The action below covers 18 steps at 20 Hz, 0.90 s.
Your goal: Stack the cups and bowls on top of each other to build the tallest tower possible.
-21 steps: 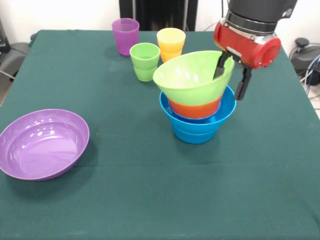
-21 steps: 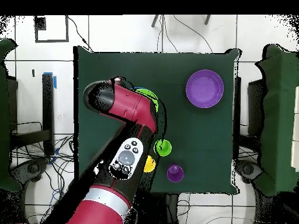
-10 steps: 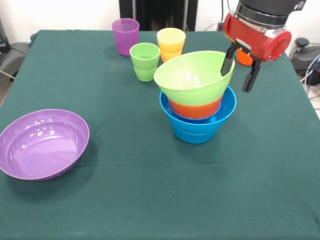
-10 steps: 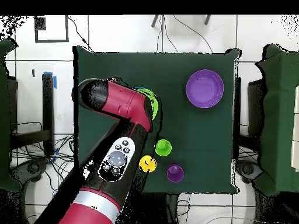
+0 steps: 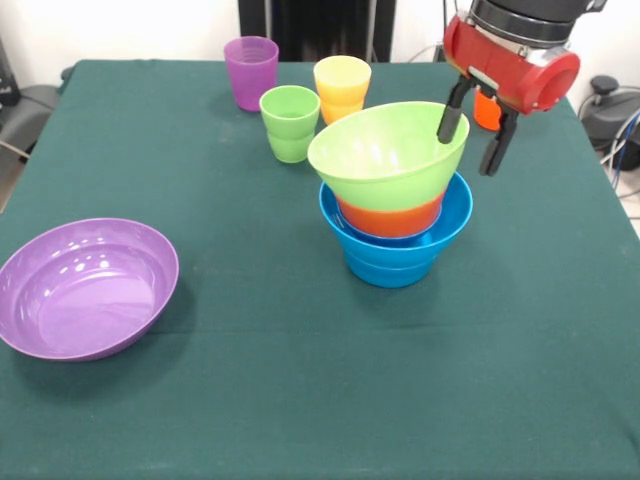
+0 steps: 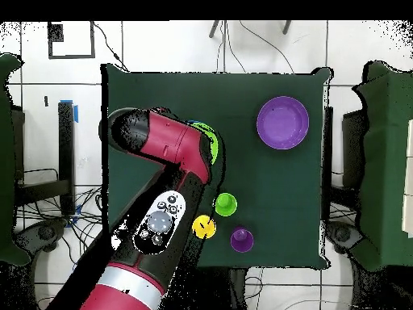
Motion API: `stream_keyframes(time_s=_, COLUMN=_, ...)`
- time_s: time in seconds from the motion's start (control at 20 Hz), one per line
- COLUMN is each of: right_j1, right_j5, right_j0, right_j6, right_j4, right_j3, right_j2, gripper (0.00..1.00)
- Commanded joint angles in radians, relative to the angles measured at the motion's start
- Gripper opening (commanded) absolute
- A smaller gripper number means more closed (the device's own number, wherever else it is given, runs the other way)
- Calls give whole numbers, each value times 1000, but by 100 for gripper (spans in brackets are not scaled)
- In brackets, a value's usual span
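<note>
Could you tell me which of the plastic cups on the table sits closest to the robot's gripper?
The small orange plastic cup, partly hidden just behind the open gripper. The yellow cup, green cup and purple cup all stand further off, past the lime green bowl.

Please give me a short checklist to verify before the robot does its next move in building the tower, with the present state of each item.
1. Tool open and empty: ok, fingers spread, nothing held.
2. Tool clear of lime green bowl: cannot tell, one finger overlaps the rim.
3. Lime green bowl level on the tower: not ok, it sits tilted.
4. Green cup, yellow cup, purple cup upright and free: ok.
5. Large purple bowl free: ok, alone on the table.
</note>
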Motion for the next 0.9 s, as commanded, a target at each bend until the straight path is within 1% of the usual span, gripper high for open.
stream_keyframes(time_s=0.05, right_j1=1, right_j5=150, right_j0=-41, right_j6=137, right_j4=-47, right_j3=-40, right_j2=42, gripper=100)
stream_keyframes(time_s=0.3, right_j1=-86, right_j5=244, right_j0=-84, right_j6=62, right_j4=-77, right_j3=-49, right_j2=12, gripper=100)
stream_keyframes(time_s=0.55, right_j1=-161, right_j5=324, right_j0=-90, right_j6=56, right_j4=-80, right_j3=-85, right_j2=3, gripper=100)
stream_keyframes(time_s=0.7, right_j1=-189, right_j5=391, right_j0=-93, right_j6=64, right_j4=-85, right_j3=-114, right_j2=2, gripper=100)
stream_keyframes(time_s=0.9, right_j1=-226, right_j5=400, right_j0=-104, right_j6=61, right_j4=-70, right_j3=-136, right_j2=22, gripper=100)
